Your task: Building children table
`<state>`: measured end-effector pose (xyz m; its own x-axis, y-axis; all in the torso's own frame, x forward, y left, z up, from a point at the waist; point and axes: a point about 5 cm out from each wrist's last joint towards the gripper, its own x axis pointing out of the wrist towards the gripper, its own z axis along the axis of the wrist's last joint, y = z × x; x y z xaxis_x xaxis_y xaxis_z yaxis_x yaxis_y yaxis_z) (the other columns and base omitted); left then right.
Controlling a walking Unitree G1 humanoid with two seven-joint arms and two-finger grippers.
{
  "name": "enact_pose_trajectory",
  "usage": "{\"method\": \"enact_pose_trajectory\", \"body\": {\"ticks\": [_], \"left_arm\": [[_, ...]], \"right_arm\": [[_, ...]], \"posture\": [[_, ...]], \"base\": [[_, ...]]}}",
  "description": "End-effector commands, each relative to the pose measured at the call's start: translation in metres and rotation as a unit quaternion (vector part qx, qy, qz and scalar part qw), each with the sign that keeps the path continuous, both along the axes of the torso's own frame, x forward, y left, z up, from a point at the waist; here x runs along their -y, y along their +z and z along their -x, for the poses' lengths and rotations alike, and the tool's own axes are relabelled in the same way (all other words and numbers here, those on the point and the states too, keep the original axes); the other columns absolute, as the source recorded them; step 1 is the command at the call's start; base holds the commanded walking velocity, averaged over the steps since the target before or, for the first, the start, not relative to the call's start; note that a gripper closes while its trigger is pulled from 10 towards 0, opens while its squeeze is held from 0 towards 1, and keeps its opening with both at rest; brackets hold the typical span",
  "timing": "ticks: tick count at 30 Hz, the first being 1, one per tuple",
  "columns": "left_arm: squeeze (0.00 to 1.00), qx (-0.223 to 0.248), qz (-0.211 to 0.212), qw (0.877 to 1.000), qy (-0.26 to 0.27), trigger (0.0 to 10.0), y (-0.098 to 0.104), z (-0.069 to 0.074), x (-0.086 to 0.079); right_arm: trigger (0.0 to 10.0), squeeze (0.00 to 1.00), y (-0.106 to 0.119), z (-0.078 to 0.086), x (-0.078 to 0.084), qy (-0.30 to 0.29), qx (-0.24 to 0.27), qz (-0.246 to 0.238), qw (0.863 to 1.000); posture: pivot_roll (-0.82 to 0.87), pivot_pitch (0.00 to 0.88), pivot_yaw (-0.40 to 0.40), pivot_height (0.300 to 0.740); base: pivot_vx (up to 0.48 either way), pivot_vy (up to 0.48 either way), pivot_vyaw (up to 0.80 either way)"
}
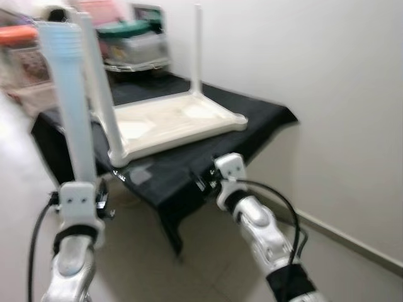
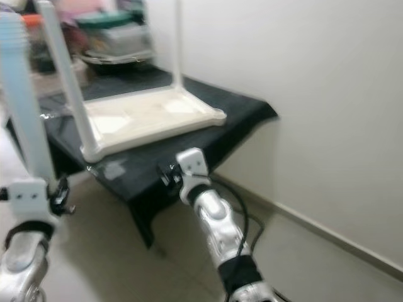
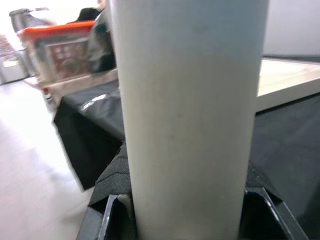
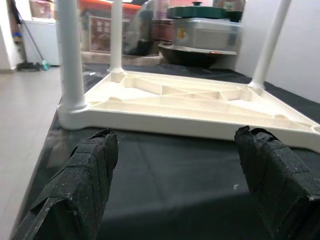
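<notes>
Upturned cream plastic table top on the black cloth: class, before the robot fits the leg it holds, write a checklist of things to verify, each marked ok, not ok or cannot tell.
1. Loose white plastic leg held upright in the left gripper: ok, fingers clamped on both sides.
2. Cream plastic table top lying underside up on the black cloth: ok.
3. Three white legs already standing in corners: ok, seen in the right wrist view.
4. Near corner by the wall free for the leg: ok, no leg there.
5. Right gripper open and hovering at the cloth's edge: ok.
6. Leg's threaded end matching the socket: cannot tell.
</notes>
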<state>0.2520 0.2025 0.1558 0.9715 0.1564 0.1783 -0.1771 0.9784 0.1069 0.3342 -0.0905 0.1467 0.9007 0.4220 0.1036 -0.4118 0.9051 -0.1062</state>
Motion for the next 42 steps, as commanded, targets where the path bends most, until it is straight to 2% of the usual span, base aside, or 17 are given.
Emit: {"method": "enact_pose_trajectory", "body": {"ticks": [1, 6, 11, 22, 38, 42], "left_arm": [[0.0, 0.002, -0.014, 1.0, 0.011, 10.0, 0.0022, 0.0005, -0.0053], [0.0, 0.001, -0.013, 1.0, 0.012, 10.0, 0.0018, 0.0002, -0.0059], [0.0, 0.001, -0.015, 1.0, 0.016, 10.0, 0.0019, -0.0003, -0.0075], [0.0, -0.003, -0.006, 1.0, 0.024, 10.0, 0.0015, -0.0009, -0.0108], [0.0, 0.001, 0.009, 1.0, 0.03, 10.0, 0.0033, -0.0011, -0.0116], [0.0, -0.002, 0.005, 0.999, 0.032, 10.0, 0.0027, -0.0008, -0.0126]], "right_arm": [[10.0, 0.0, -0.0005, 0.0012, -0.0077, 0.009, -0.002, 0.0, 1.0], [10.0, 0.0, -0.0002, 0.0017, -0.0089, 0.013, -0.003, -0.008, 1.0], [10.0, 0.0, -0.0003, 0.0013, -0.01, 0.015, -0.008, -0.01, 1.0], [10.0, 0.0, 0.0037, 0.0002, -0.0082, 0.014, -0.002, -0.014, 1.0], [10.0, 0.0, 0.0038, -0.0005, -0.0076, 0.013, -0.001, -0.007, 1.0], [10.0, 0.0, 0.0037, -0.0025, -0.0066, 0.006, -0.004, -0.012, 1.0]], "posture": [[-0.05, 0.0, -0.014, 0.734], [-0.05, 0.0, -0.014, 0.734], [-0.05, 0.0, -0.009, 0.734], [-0.05, 0.0, -0.01, 0.734], [-0.05, 0.0, -0.012, 0.734], [-0.05, 0.0, -0.012, 0.734]], "base": [[0.0, -0.469, 0.8], [0.0, -0.463, 0.8], [0.0, -0.448, 0.0], [0.294, -0.375, 0.0], [0.333, -0.341, 0.79], [0.38, -0.289, 0.0]]}}
